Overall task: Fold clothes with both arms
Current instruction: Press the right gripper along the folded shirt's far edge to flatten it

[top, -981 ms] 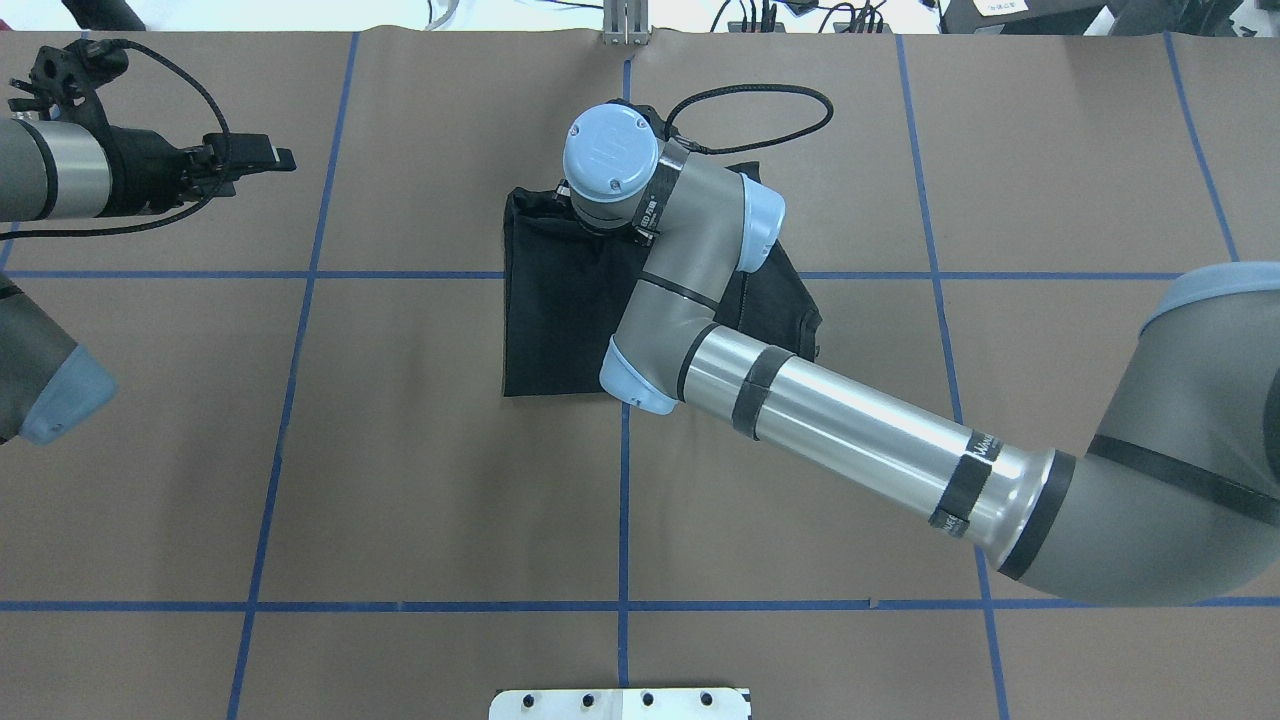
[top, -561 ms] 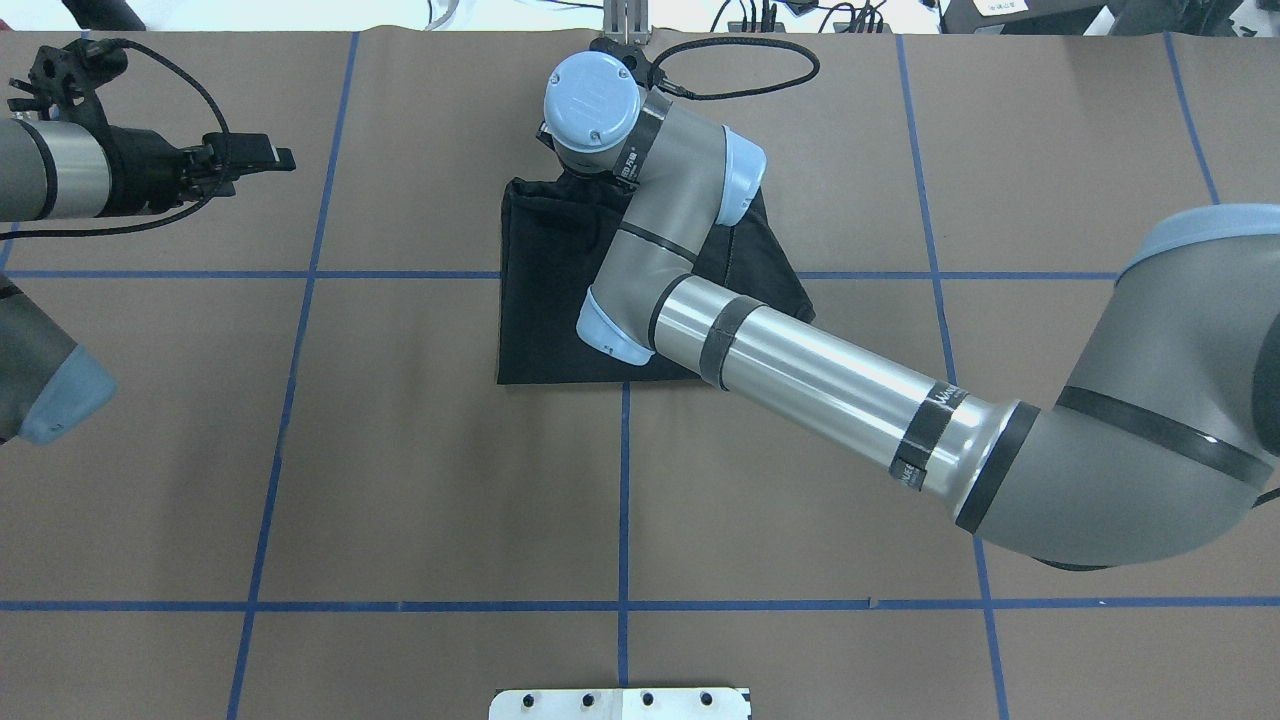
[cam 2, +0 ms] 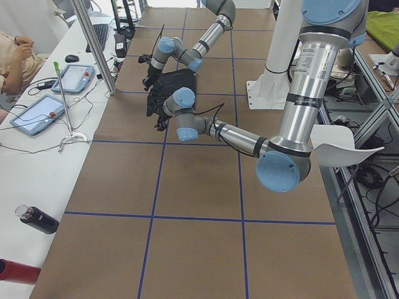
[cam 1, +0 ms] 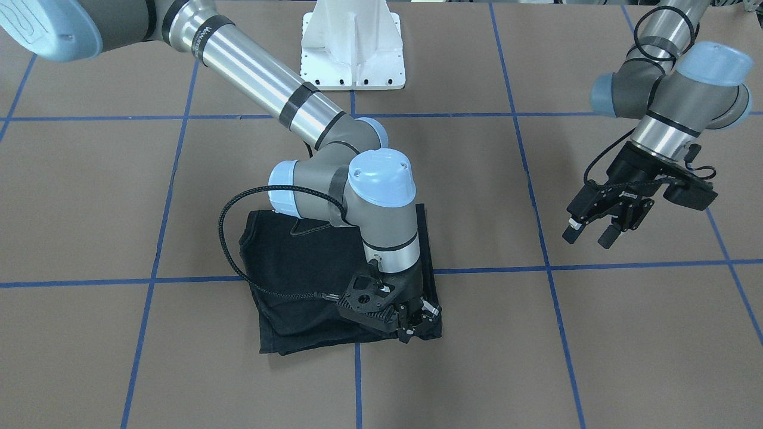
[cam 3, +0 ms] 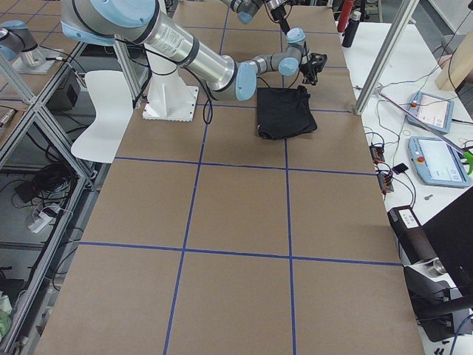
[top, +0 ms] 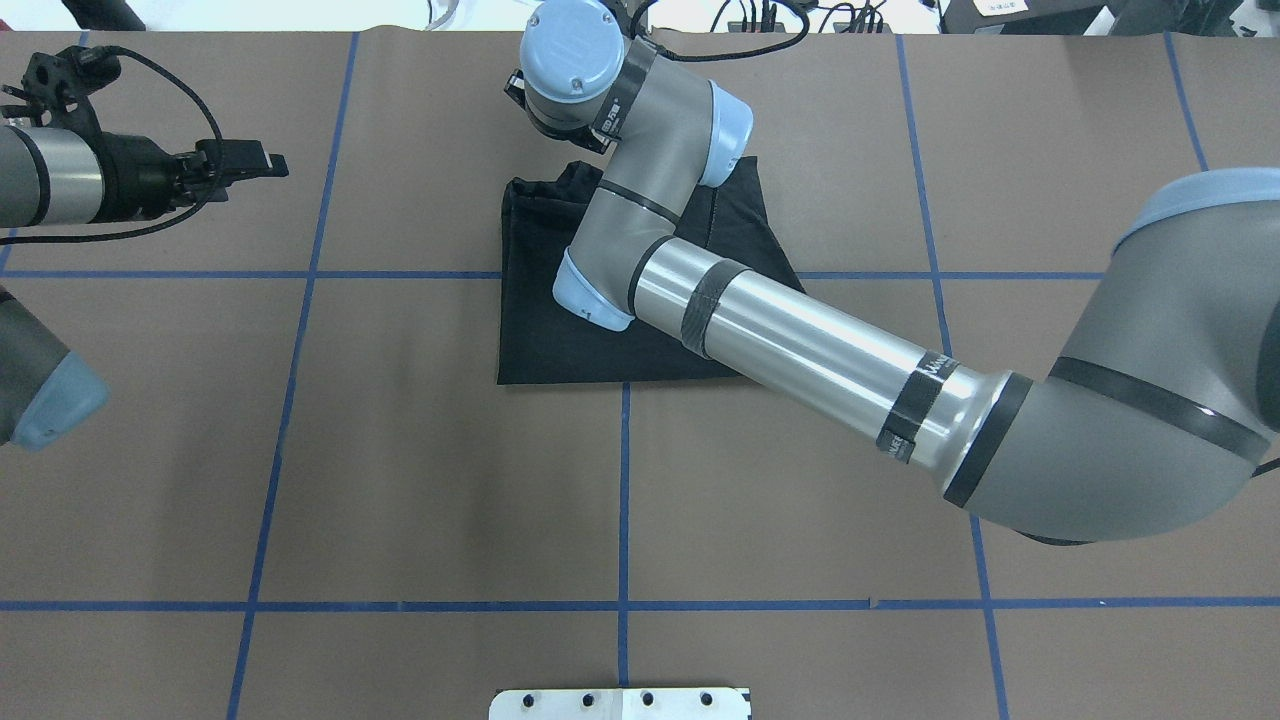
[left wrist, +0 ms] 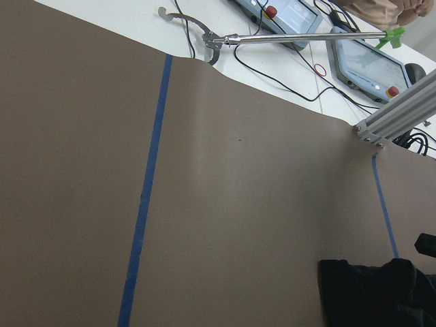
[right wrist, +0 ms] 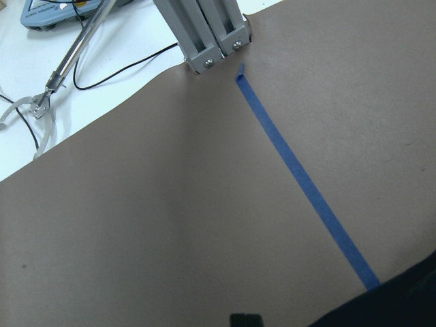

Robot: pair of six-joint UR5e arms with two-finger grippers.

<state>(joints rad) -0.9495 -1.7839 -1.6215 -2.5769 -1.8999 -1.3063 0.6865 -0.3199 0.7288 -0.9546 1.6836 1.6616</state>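
The clothes, one black T-shirt, lie folded in a rough square at mid-table, plain side up. My right gripper hangs low over the shirt's corner at the far edge from the robot base. Its fingers are shut, with no cloth lifted between them. In the overhead view the right wrist hides that gripper. The right wrist view shows a shirt edge at bottom right and bare table beyond. My left gripper is open and empty, off to the side above bare table, well clear of the shirt.
Blue tape lines grid the brown table. The white base pedestal stands at the robot's edge. An aluminium post rises just past the far edge. Beyond it a white bench holds control tablets, cables and a grabber tool, with a person seated there.
The right wrist has moved steadily toward the far table edge. The shirt slid a little that way at first, then stayed put. The left arm has barely moved.
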